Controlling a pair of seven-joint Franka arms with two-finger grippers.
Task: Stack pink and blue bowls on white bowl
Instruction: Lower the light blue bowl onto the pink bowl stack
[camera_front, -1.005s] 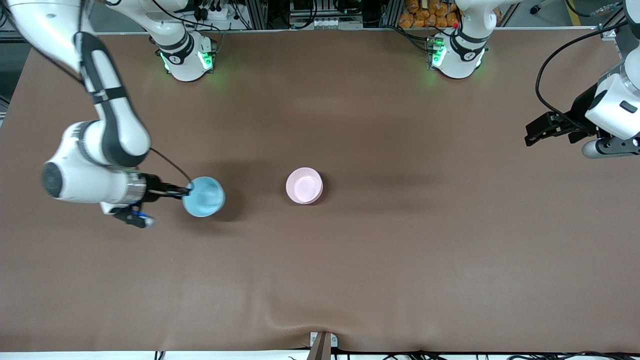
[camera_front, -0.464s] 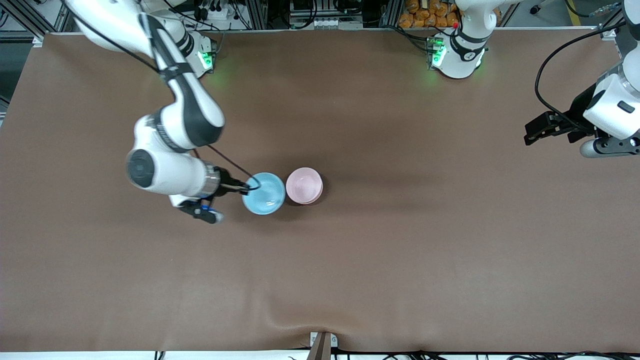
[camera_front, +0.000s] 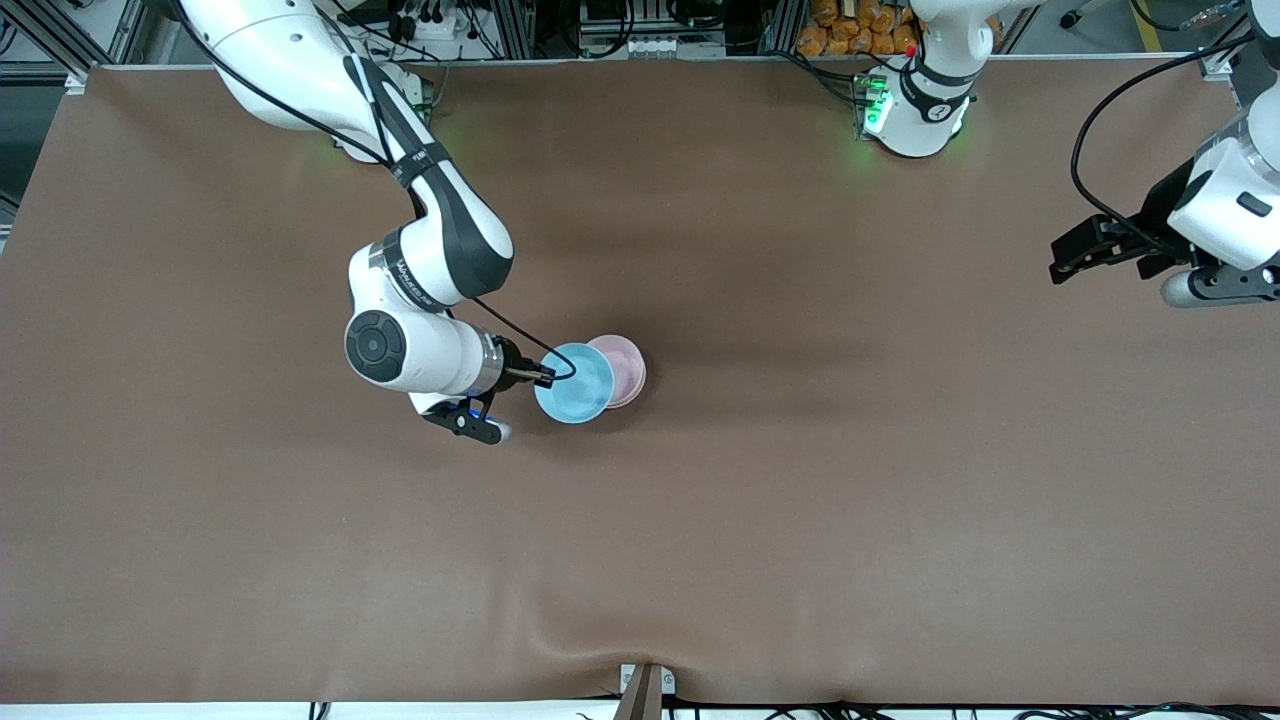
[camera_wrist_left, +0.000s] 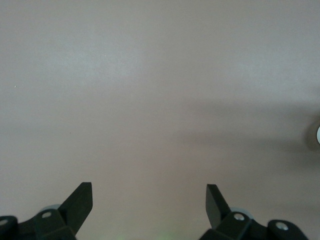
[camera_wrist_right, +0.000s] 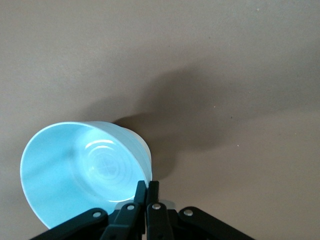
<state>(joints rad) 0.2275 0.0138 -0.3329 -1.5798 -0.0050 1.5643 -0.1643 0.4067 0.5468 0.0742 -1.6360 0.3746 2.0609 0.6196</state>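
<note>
Blue bowl (camera_front: 574, 383) clamped at rim by right gripper (camera_front: 545, 376), over pink bowl (camera_front: 626, 366) mid-desk (camera_front: 800, 500), offset. Risk: early release, tilted seating. Left gripper (camera_front: 1072, 262) waits, fingers apart.

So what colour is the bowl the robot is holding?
Light blue. The blue bowl shows best in the right wrist view.

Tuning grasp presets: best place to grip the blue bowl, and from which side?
By its thin rim, as the right gripper does now: fingers shut on the blue bowl wall at the edge toward the right arm's end, one inside, one outside. The open top leaves that rim free. The left gripper waits open.
</note>
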